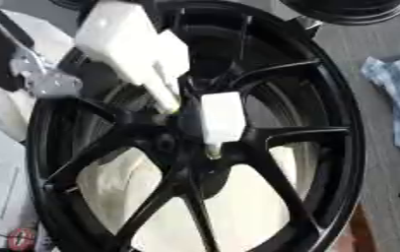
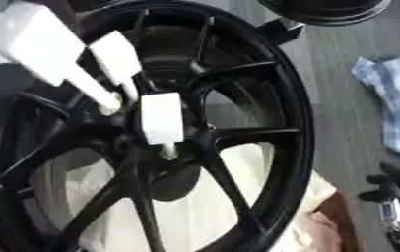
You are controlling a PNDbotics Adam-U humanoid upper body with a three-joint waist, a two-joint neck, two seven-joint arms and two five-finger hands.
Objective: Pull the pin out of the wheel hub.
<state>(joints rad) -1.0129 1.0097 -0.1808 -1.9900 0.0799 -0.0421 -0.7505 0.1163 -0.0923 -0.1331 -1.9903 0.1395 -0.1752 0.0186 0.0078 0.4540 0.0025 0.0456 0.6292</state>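
A black spoked wheel (image 1: 324, 147) fills both views, its hub (image 1: 173, 142) near the middle. My left hand (image 1: 121, 34), dark, reaches in from the upper left, with a white block-headed peg pointing down at the hub. Two more white blocks on pegs stand near the hub centre. A small pale peg, the pin (image 1: 212, 150), sticks out just under the lower block. My right hand (image 2: 384, 187) shows only as dark relaxed fingers at the lower right edge, away from the wheel.
A blue checked cloth (image 1: 397, 98) lies right of the wheel. Another black wheel (image 1: 346, 10) sits at the top edge. A metal bracket (image 1: 48, 81) and white sheets (image 1: 1, 187) are on the left. Cream fabric (image 1: 247, 202) shows through the spokes.
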